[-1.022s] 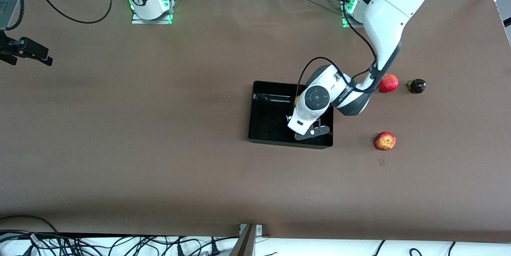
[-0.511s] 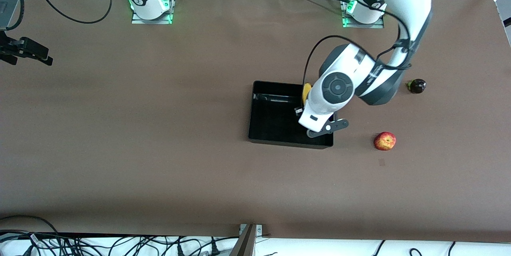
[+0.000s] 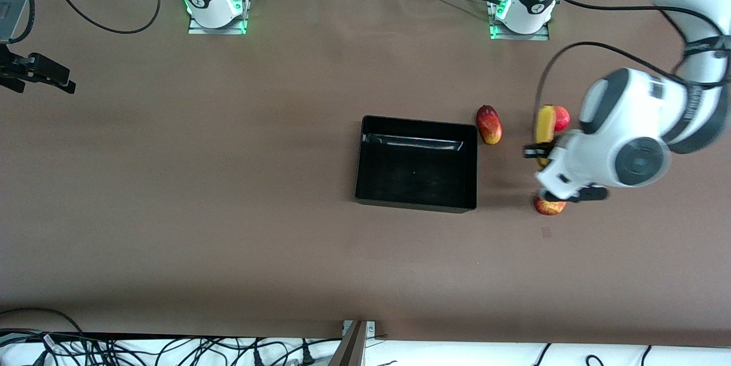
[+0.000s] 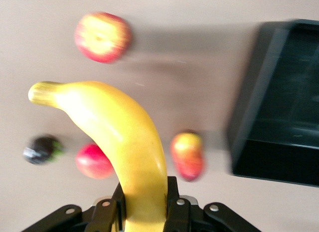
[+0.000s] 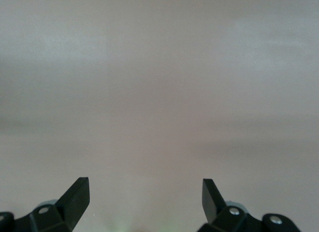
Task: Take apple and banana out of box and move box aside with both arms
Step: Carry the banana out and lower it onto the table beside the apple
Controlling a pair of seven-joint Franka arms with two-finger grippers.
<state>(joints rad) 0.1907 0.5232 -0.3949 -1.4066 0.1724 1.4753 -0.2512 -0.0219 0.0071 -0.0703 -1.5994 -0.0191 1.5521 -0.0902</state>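
box [image 3: 416, 163] sits empty mid-table. past its left-arm end my left gripper [image 4: 144, 212] is clamped on the banana [image 4: 119, 142], up over bare table by the apple [image 3: 548, 206]. i judge next is lowering it clear of the fruit. right gripper [image 5: 144, 197] waits wide open, holding nothing.

Apple [image 3: 549, 206] half under left arm [image 3: 622, 149]

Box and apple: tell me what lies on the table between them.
Nothing: in the front view, bare brown table separates the box from the apple. The mango lies farther from the camera.
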